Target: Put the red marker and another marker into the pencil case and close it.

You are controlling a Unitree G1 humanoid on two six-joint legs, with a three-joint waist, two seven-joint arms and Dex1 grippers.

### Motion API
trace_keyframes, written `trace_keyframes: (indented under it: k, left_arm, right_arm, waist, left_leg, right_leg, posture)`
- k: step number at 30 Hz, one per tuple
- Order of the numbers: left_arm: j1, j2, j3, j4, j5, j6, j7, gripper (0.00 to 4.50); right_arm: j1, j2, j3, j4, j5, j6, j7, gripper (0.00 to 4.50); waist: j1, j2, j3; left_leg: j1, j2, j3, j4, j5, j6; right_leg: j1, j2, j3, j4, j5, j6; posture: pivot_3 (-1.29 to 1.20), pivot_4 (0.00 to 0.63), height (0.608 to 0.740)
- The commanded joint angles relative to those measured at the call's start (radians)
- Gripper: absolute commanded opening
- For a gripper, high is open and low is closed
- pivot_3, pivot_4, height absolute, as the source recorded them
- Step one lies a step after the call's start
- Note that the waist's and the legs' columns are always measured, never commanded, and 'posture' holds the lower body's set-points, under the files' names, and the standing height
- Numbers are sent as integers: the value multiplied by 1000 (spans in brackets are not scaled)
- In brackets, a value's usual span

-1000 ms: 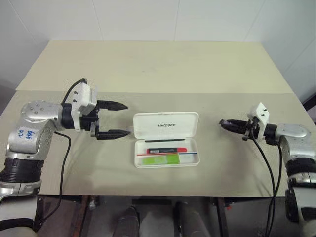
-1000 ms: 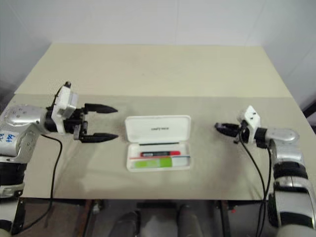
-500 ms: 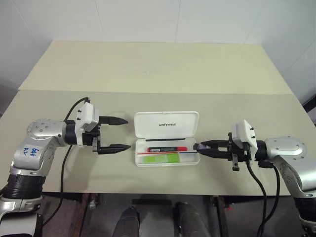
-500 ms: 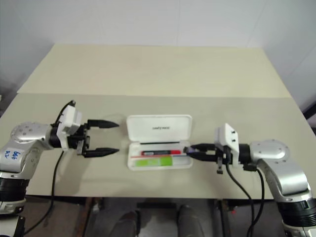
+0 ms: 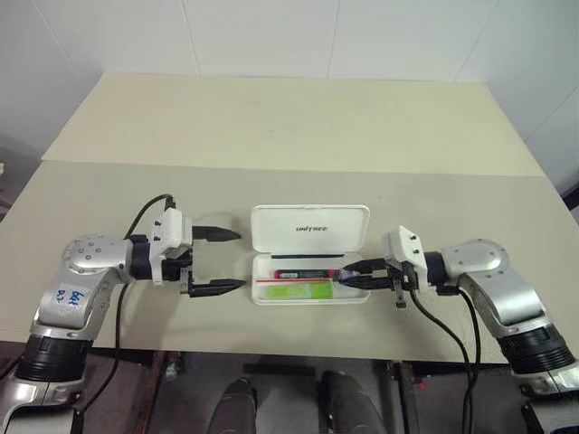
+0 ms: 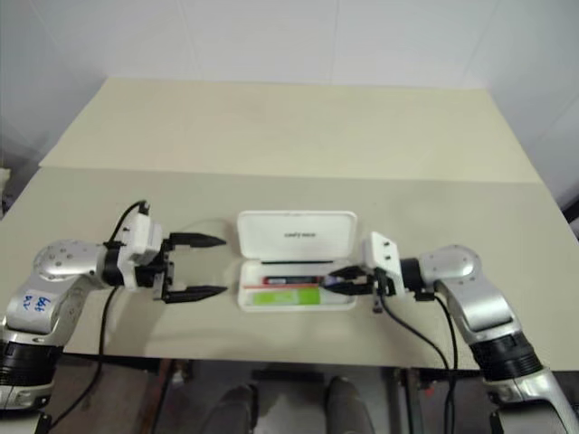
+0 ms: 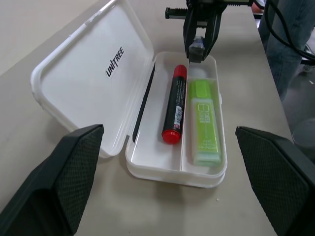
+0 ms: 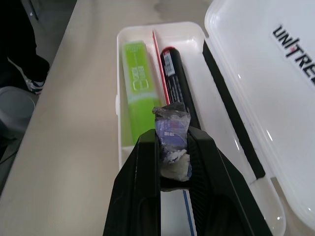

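The left gripper (image 5: 220,260) reaches in level from the left, its two black fingers spread wide with nothing between them, tips just beside the left end of the pencil case (image 5: 309,228) but apart from it. The right gripper (image 5: 348,275) comes in from the right, pointing left and tilted slightly down, fingers pinched together, tips over the right end of the open tray. In the right wrist view a small crumpled bluish-white scrap (image 8: 172,129) sits between those fingers — what it is I cannot make out.

The pencil case lies open near the front edge of the table (image 5: 271,127), lid laid back toward the far side with the "UNITREE" print showing. The red marker (image 7: 174,104) lies in the tray's far lane, the green marker (image 7: 204,118) beside it in the near lane. The right gripper covers the right end of the red marker — whether it touches the marker cannot be told. A black strip runs along the hinge side.
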Motion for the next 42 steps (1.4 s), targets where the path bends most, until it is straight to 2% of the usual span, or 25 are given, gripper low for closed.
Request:
trace_keyframes:
  k: [1, 22, 24, 28, 33, 34, 42]
  left_arm:
    - [5, 1, 7, -39, 5, -11, 13, 4500]
    - [-30, 4, 1, -16, 13, -23, 3, 4500]
    - [-34, 6, 2, -13, 15, -25, 1, 4500]
    - [-45, 5, 0, -3, 20, -30, -2, 4500]
    - [-60, 0, -5, 11, 26, -36, -4, 4500]
    - [-62, -1, -6, 14, 26, -38, -4, 4500]
    - [-71, -2, -7, 39, 26, -58, -10, 4500]
  right_arm:
    - [-10, -3, -4, 3, 1, -35, 31, 389]
    - [29, 25, 4, 65, -47, -101, 42, 389]
    - [33, 23, 5, 68, -48, -96, 42, 1148]
    - [23, 26, 1, 73, -47, -102, 36, 2378]
    - [-8, 32, -19, 62, -30, -98, 29, 4296]
    - [-15, 35, -27, 54, -19, -88, 24, 4487]
    - [-36, 40, -100, -93, 105, 40, -31, 4487]
  waist:
    - [-1, 0, 0]
    - [-2, 0, 0]
    - [-2, 0, 0]
    - [-2, 0, 0]
    - [-3, 0, 0]
    - [-3, 0, 0]
    - [-1, 0, 0]
  left_leg:
    - [0, 0, 0, 0, 0, 0]
    - [0, 0, 0, 0, 0, 0]
    - [0, 0, 0, 0, 0, 0]
    - [1, 0, 0, 0, 0, 0]
    - [0, 0, 0, 0, 0, 0]
    - [0, 0, 0, 0, 0, 0]
    - [0, 0, 0, 0, 0, 0]
  right_leg:
    - [0, 0, 0, 0, 0, 0]
    - [0, 0, 0, 0, 0, 0]
    - [0, 0, 0, 0, 0, 0]
    - [0, 0, 0, 0, 0, 0]
    - [0, 0, 0, 0, 0, 0]
    - [0, 0, 0, 0, 0, 0]
    - [0, 0, 0, 0, 0, 0]
  posture:
    - [0, 150, 740]
    - [0, 150, 740]
    - [0, 150, 740]
    - [0, 150, 740]
    - [0, 150, 740]
    - [0, 150, 740]
    - [0, 150, 740]
